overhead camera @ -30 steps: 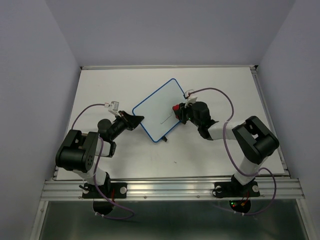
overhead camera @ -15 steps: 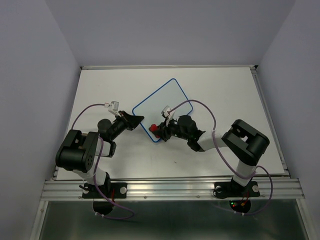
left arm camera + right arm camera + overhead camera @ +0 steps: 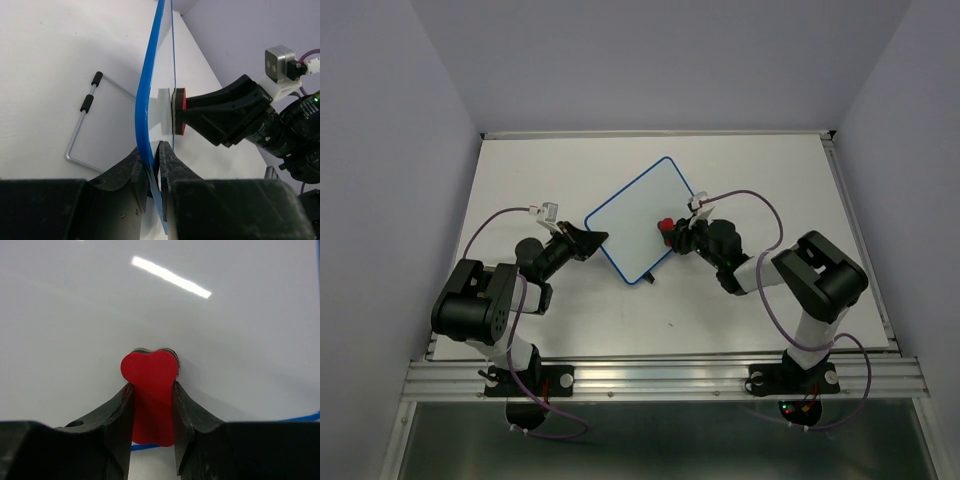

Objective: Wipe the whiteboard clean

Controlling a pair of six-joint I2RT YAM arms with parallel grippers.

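Note:
The whiteboard (image 3: 635, 217), white with a thin blue rim, lies slanted in the middle of the table; no drawn marks show on it. My left gripper (image 3: 603, 238) is shut on its left rim; the left wrist view shows the blue rim (image 3: 145, 107) pinched between my jaws (image 3: 156, 160). My right gripper (image 3: 672, 230) is shut on a red eraser (image 3: 665, 225), pressing it against the board's right part. In the right wrist view the eraser (image 3: 150, 390) sits between my fingers against the white surface (image 3: 160, 310). It also shows in the left wrist view (image 3: 178, 111).
A wire stand with black feet (image 3: 82, 127) sticks out behind the board; one black foot (image 3: 649, 281) shows at its near corner. The white tabletop (image 3: 550, 160) has raised rails at its edges, and purple walls close in both sides.
My right gripper with the eraser swept from the board's right side down to its near corner, then back up to the right part. The thin drawn line is gone. The left arm stayed still.

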